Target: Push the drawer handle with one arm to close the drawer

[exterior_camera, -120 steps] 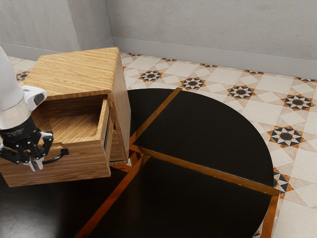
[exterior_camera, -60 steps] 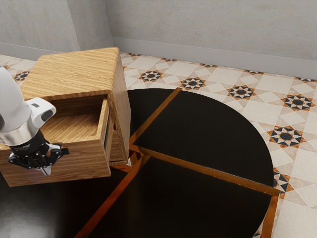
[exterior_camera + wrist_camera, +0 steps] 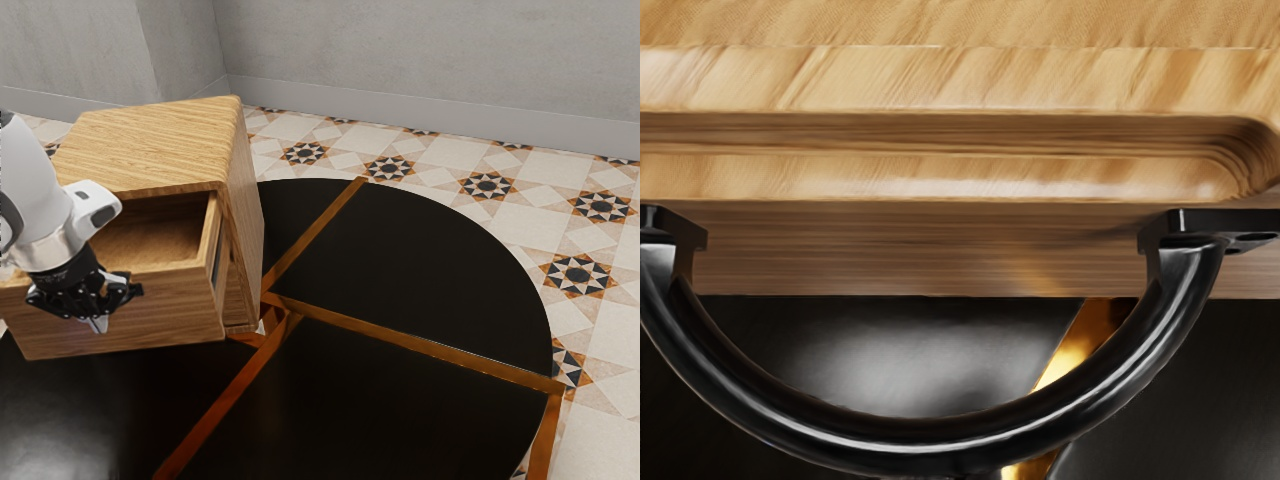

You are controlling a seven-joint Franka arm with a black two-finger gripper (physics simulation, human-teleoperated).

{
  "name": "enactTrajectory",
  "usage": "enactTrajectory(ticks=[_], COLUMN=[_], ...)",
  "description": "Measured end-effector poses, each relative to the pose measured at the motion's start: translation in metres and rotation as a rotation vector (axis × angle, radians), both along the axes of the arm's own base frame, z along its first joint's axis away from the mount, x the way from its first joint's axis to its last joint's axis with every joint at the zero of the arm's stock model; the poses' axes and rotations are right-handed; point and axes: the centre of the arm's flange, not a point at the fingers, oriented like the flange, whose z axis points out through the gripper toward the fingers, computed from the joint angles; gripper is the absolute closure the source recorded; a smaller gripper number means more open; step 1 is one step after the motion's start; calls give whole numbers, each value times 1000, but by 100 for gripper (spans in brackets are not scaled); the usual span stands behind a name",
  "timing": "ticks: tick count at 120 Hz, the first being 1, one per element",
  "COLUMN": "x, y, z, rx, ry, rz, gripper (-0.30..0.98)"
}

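Exterior view. Cabinet (image 3: pixel 150 135): boxy, with rounded edges, finished in pale, honey-coloured wood with streaked grain. Drawer (image 3: pixel 170 325): box-shaped, of similar grained wood, its front a shade browner; it is found open, pulled well out of the cabinet. Handle (image 3: pixel 137 290): black, set on the drawer front, largely hidden by the claw (image 3: pixel 98 323). Arm (image 3: pixel 35 190): white, smooth-shelled, with a pale metallic band above the black claw. Surface (image 3: pixel 430 250): round-edged, made up of black panels divided by orange-brown strips. Floor (image 3: pixel 510 230): pale tile, patterned with dark, pointed stars edged in rust. Wall (image 3: pixel 420 60): mottled grey, with a plain skirting at its foot.

Claw: placed in front of the drawer front, at the handle, and pointed downward. How far it is opened cannot be told, nor whether the handle is pinched or merely touched by it.

Wrist view. Handle: a glossy, round-sectioned bar, bent into a deep half-ring and fixed to the drawer by two squared black mounts. Drawer front: horizontally grained, topped by a lighter ledge in which a long, darker recess with a rounded end is seen. Below, black panelling and a shiny amber strip of the surface are seen beyond the bar.
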Motion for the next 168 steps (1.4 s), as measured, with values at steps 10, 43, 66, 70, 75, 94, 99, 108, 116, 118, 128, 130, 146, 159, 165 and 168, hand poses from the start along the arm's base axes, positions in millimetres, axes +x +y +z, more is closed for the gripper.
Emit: enactTrajectory(ticks=[10,43,66,70,75,94,99,108,116,118,128,130,146,159,165,168], x=[5,28,49,53,58,68,70,75,82,84,92,93,99,103,106,107], y=[3,14,26,29,32,40,42,44,45,45,46,47,54,59,62,63], z=[0,0,5,6,6,8,7,7,8,8,11,11,9,8,7,7], rx=[2,7,10,10,10,12,12,13,13,13,19,20,22,23,24,24], ry=[3,17,24,26,30,37,38,41,43,44,44,44,53,58,62,64], rz=[-5,-18,-21,-19,-19,-25,-25,-33,-43,-45,-57,-59,-61,-66,-65,-67], gripper=[78,79,79,78,78,79,79,79,78,78,78,78,79,79,79,79])
